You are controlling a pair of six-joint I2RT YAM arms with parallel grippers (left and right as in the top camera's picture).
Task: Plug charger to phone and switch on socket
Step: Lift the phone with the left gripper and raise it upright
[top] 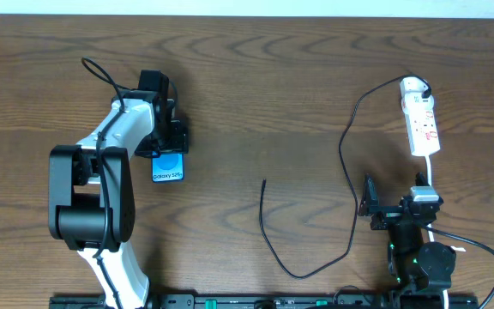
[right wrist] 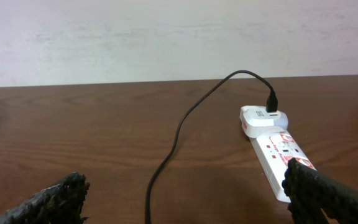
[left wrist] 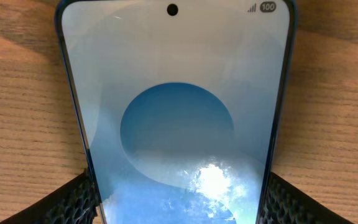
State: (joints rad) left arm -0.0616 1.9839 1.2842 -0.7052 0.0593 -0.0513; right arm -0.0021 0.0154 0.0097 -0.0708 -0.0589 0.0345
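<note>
Right claw (right wrist: 188, 196) is seen spread wide, with nothing between its fingers, low at the right of the overhead frame. Just beyond it, the charger (top: 350, 172) is laid in a long loop on the worktop (top: 256, 77). Its free plug tip (top: 264, 182) is found lying bare near the centre of the frame, well apart from the phone, so the plugging-in is judged not yet done.

Further up, at the left, the left claw (left wrist: 178, 199) is pressed against both long edges of the phone (left wrist: 179, 93), which is lit and lies on the wood. This is read as a hold taken to steady or shift it.

Farthest off, at the upper right, the socket (top: 422, 120) is found, and the charger's other end is already seated at its rounded end. Whether its switches are on cannot be told. On this showing the mains end is done, while bringing the plug tip to the phone is left, as perhaps is the switch.
</note>
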